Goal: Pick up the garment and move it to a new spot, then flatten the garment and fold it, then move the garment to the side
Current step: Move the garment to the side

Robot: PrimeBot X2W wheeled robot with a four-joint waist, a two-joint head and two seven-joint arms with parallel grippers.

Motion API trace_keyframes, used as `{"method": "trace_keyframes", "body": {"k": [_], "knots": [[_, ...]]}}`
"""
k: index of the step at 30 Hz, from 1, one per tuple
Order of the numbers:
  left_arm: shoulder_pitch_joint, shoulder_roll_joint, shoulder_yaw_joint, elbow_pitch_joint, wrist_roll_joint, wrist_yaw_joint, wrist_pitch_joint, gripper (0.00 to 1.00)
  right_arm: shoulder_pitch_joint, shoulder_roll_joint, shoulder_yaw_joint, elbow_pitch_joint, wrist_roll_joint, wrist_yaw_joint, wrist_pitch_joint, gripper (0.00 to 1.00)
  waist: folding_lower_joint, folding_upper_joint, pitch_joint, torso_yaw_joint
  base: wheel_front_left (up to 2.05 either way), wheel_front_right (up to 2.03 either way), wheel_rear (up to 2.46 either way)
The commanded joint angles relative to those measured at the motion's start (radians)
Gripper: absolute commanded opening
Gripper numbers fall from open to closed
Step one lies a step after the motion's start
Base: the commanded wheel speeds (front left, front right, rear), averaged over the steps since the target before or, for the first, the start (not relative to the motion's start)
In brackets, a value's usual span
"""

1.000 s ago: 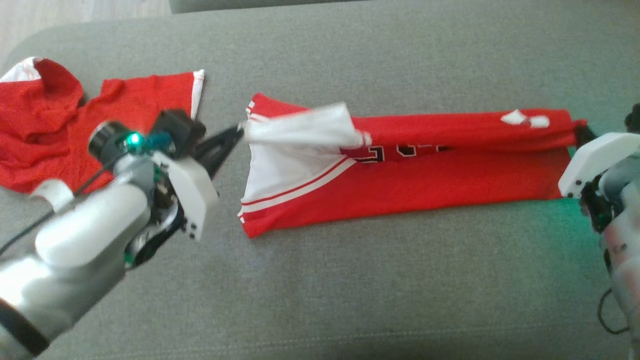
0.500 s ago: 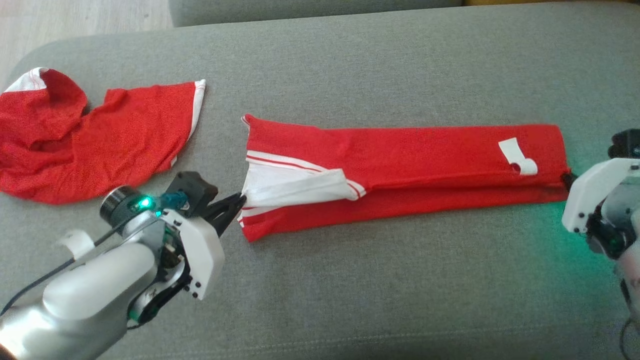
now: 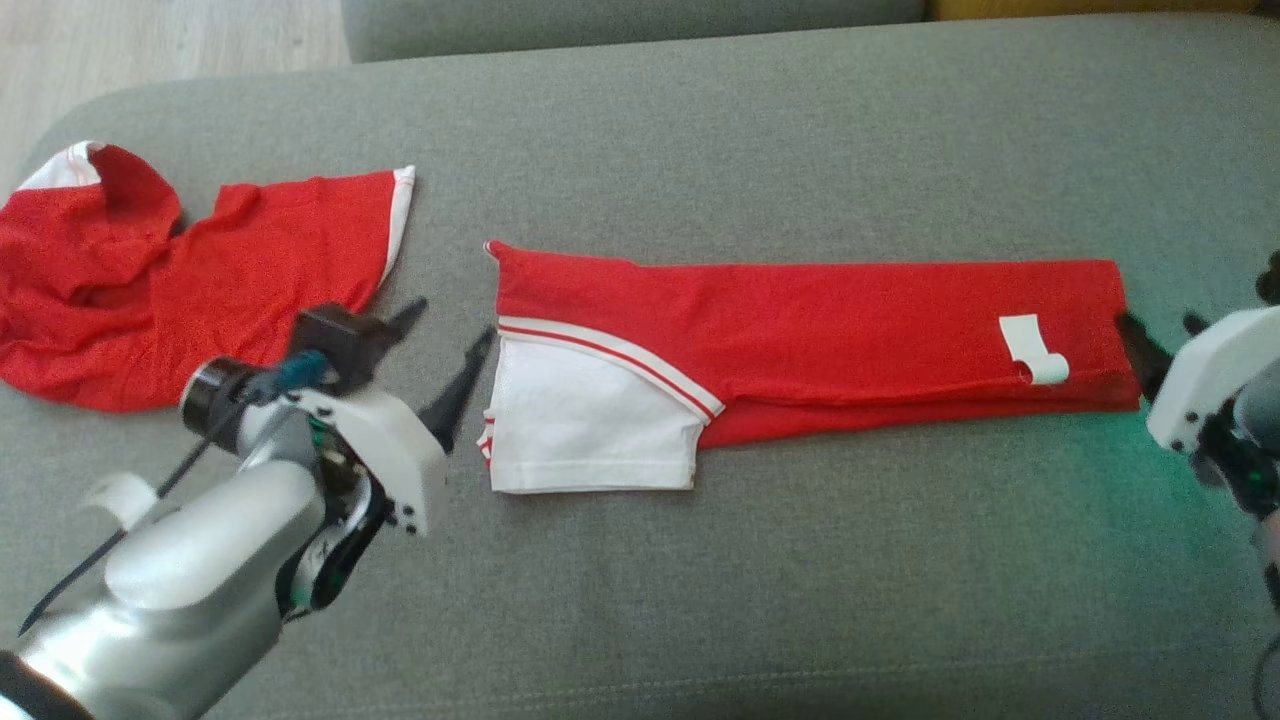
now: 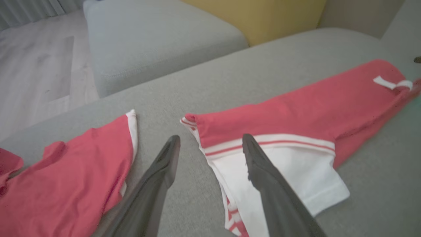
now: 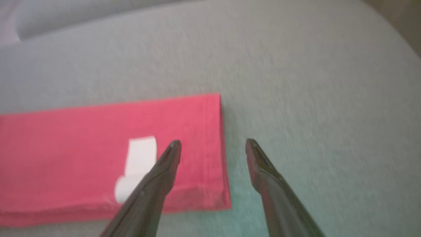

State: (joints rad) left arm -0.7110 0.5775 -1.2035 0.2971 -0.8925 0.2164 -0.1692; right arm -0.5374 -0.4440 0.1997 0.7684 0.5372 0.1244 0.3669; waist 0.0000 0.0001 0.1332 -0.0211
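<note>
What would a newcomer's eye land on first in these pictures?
The folded garment, a long red strip across the middle of the grey cushion, with a white panel at its left end. Next, a crumpled red garment at far left, and the left gripper and right gripper, both open, at the strip's two ends.

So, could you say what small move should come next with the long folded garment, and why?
Probably lower the right gripper and close it on the garment's hem end, to carry it toward the white sleeve. The garment lies as a long strip on the sofa; the left gripper and the right stand open at its ends, holding nothing, so a crosswise fold seems due.
</note>
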Motion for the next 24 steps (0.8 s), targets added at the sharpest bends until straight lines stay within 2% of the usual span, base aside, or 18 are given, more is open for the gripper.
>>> {"method": "trace_keyframes", "body": {"k": [1,6,11,12,13,17,24], "knots": [[-0.023,0.020,0.074,-0.006,-0.014,0.018,-0.031,1.00,0.006,0.002,-0.004,-0.065,0.014,0.006,-0.044,1.00,0.0000,-0.0001,-0.007,0.001,0.00,0.00,0.00],[0.014,-0.015,0.227,-0.009,-0.053,0.081,-0.089,1.00,0.048,0.047,-0.020,-0.221,0.017,0.006,-0.226,1.00,0.0000,-0.0001,-0.025,0.004,0.00,0.00,0.00],[0.106,-0.073,0.463,-0.121,0.104,0.125,-0.092,1.00,0.115,0.078,-0.042,-0.329,-0.066,0.006,-0.423,1.00,0.0000,-0.0001,-0.039,0.013,0.00,0.00,0.00],[0.106,-0.073,0.463,-0.121,0.104,0.125,-0.092,1.00,0.115,0.078,-0.042,-0.329,-0.066,0.006,-0.423,1.00,0.0000,-0.0001,-0.039,0.013,0.00,0.00,0.00],[0.139,-0.090,0.506,-0.139,0.136,0.128,-0.092,1.00,0.129,0.087,-0.046,-0.344,-0.084,0.006,-0.455,1.00,0.0000,-0.0001,-0.041,0.013,0.00,0.00,0.00],[0.271,-0.163,0.629,-0.173,0.245,0.109,-0.092,1.00,0.184,0.133,-0.069,-0.379,-0.155,0.006,-0.556,1.00,0.0000,-0.0001,-0.052,0.018,0.00,0.00,0.00],[0.440,-0.304,0.776,-0.173,0.387,0.006,-0.092,1.00,0.281,0.232,-0.145,-0.410,-0.263,0.006,-0.613,1.00,0.0000,-0.0001,-0.065,0.028,0.00,0.00,0.00]]}}
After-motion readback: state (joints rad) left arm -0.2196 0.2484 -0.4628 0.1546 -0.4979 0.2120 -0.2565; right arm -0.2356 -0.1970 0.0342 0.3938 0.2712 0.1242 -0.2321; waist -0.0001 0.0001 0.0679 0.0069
